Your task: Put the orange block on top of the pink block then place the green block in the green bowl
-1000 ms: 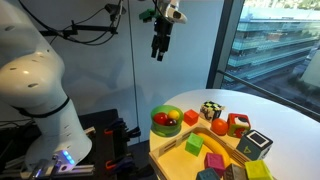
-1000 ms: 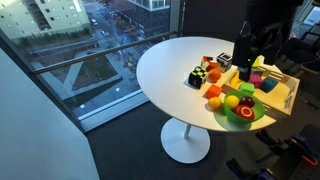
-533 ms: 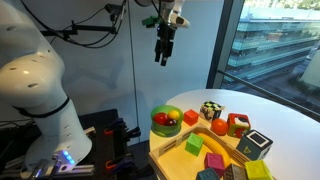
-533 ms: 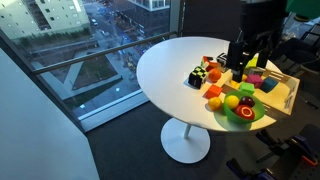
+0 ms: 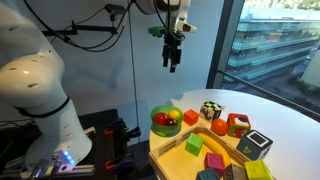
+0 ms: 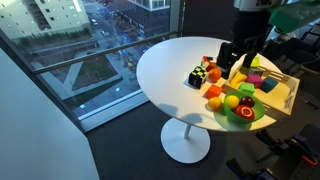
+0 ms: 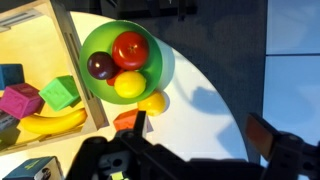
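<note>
Table [image 5: 275,115]: round, white; nothing on it has shifted in the last second.
Arm: has moved sideways toward the table in both exterior views and is high above it; it has come down slightly.
Gripper [image 5: 173,60]: jaws spread wide, nothing between them.
Tray [image 7: 30,40]: holds the pink block [image 7: 20,100] and the green block [image 7: 60,93], near each other but not touching.
Green bowl [image 7: 165,68]: just beside the tray, full of fruit, no block in it.
Orange block [image 7: 124,121]: on the table near the bowl, partly hidden by a finger in the wrist view.
Meaning: approach only. Judged: the grasp of the orange block is still ahead, and neither placement is done.
</note>
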{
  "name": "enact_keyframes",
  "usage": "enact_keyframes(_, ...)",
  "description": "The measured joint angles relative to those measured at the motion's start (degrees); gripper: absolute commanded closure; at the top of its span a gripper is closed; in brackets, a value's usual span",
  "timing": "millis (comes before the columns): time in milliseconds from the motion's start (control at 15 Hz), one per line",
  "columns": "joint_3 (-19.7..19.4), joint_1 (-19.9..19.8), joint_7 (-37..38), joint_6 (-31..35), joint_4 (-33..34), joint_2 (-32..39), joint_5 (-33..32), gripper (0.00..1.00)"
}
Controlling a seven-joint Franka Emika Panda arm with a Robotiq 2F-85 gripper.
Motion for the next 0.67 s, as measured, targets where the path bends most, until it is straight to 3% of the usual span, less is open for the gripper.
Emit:
enact_keyframes(333,-2.70,-0.14,-7.02,8.24,-1.64,1.91,0.15,0.00)
enact_keyframes(667,-5.00,-0.41,-13.97,11.87,-1.63,4.66,0.22,0.00)
